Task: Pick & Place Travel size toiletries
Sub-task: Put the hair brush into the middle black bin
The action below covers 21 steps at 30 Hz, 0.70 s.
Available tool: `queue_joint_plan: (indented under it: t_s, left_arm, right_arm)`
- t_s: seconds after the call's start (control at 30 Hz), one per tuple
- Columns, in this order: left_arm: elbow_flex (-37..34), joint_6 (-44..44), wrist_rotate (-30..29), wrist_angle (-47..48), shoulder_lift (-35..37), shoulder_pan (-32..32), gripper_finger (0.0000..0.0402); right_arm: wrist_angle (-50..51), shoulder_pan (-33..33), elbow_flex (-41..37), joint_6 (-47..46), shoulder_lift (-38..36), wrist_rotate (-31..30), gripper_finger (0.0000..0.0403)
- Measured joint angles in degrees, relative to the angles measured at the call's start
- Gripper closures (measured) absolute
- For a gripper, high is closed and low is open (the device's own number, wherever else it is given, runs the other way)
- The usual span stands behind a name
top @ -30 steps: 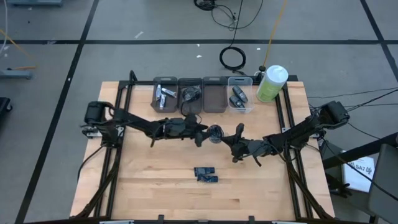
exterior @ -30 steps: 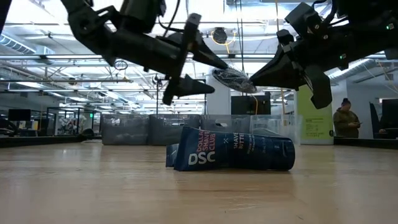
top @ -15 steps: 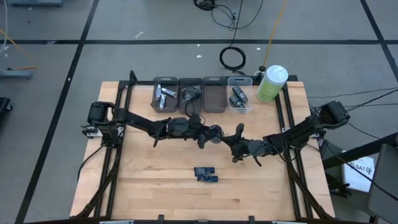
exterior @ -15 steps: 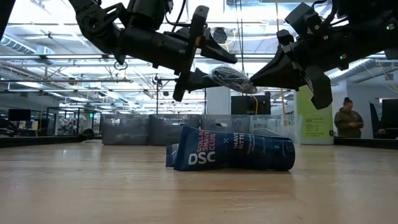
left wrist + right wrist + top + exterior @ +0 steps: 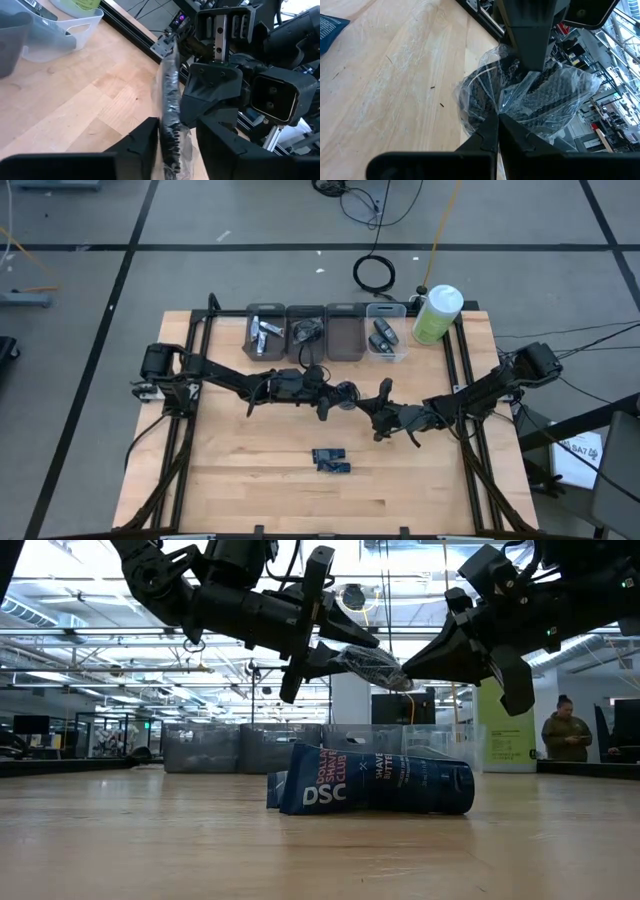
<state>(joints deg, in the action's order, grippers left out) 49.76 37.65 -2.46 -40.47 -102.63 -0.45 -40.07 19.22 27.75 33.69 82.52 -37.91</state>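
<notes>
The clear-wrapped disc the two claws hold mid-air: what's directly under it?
Under the wrapped disc there is only bare table. The dark blue packets lie nearer the table's front edge. The wrap blurs what the disc is.

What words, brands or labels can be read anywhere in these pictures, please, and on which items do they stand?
"DSC": large white letters on the dark blue packet lying on the table, low view.
"DOLLAR SHAVE CLUB": smaller print above it on the same packet.
Further print to the right on that packet: too blurred to read.
White box beside the table, high view: dark print, too small to read.
</notes>
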Motion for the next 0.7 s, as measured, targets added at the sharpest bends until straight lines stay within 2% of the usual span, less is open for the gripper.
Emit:
queue_joint_plan:
  t_s: [0.7]
  left_arm:
    - [0.0, -3.0, -0.1, 0.0, 0.0, 0.0, 0.0381]
  right_arm:
    - [0.0, 0.0, 0.0, -1.2, 0.0, 0.1, 0.0403]
